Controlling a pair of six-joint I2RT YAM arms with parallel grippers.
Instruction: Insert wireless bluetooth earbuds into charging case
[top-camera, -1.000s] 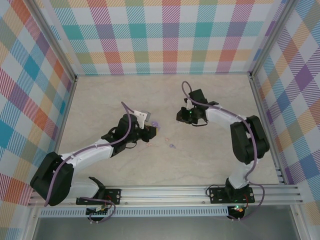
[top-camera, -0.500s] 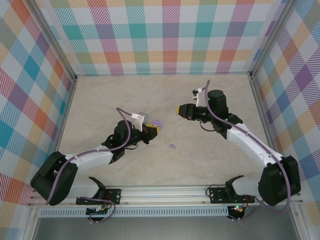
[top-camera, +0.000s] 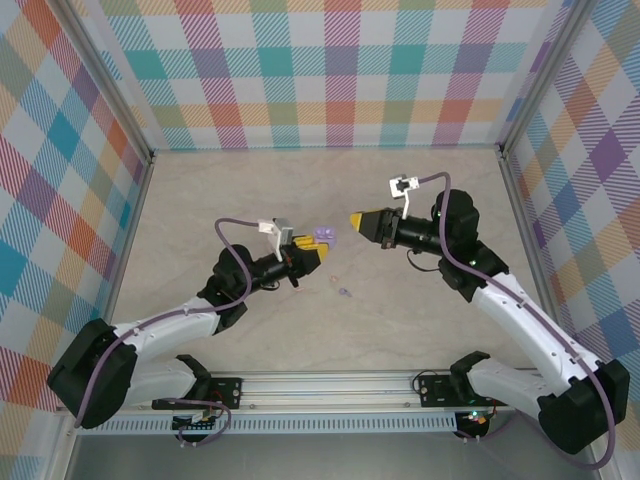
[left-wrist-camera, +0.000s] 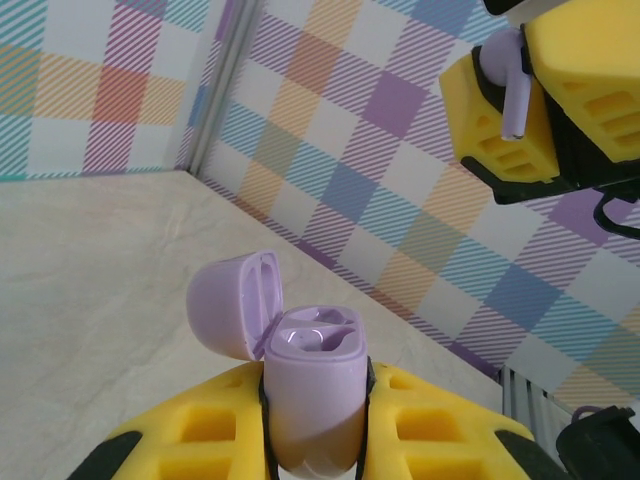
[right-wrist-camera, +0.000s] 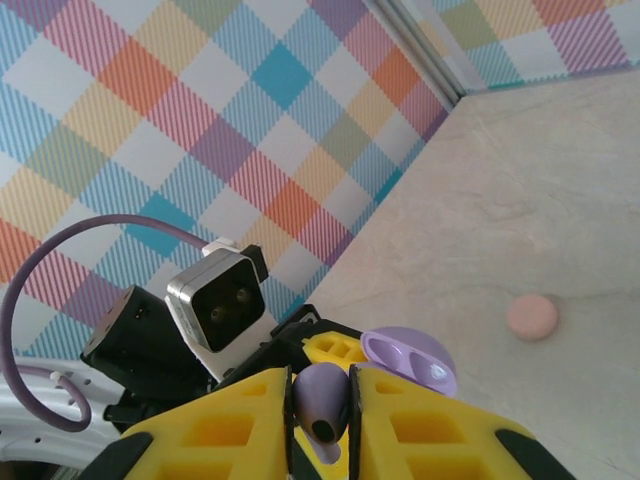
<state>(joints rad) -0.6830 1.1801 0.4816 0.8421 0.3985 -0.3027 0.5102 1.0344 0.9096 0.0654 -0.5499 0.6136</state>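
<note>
My left gripper (left-wrist-camera: 315, 390) is shut on the purple charging case (left-wrist-camera: 312, 395), held upright with its lid (left-wrist-camera: 235, 300) swung open to the left. Both wells inside look empty. In the top view the case (top-camera: 322, 236) is raised above mid-table at the left gripper (top-camera: 311, 252). My right gripper (right-wrist-camera: 322, 405) is shut on a purple earbud (right-wrist-camera: 322, 395), stem pointing down. It hovers just right of the case (right-wrist-camera: 410, 362), a small gap apart. From the left wrist, that earbud (left-wrist-camera: 512, 85) shows at the upper right. Another small purple piece (top-camera: 343, 293) lies on the table.
A pale pink disc (right-wrist-camera: 531, 317) lies on the marble tabletop beyond the case. Checked walls (top-camera: 330, 70) enclose the table at the back and both sides, with metal rails along the edges. Both arms meet over the middle of the table.
The right arm has unfolded and lifted and turned its gripper, with the earbud. The left gripper has lifted the case and moved it back and right.
</note>
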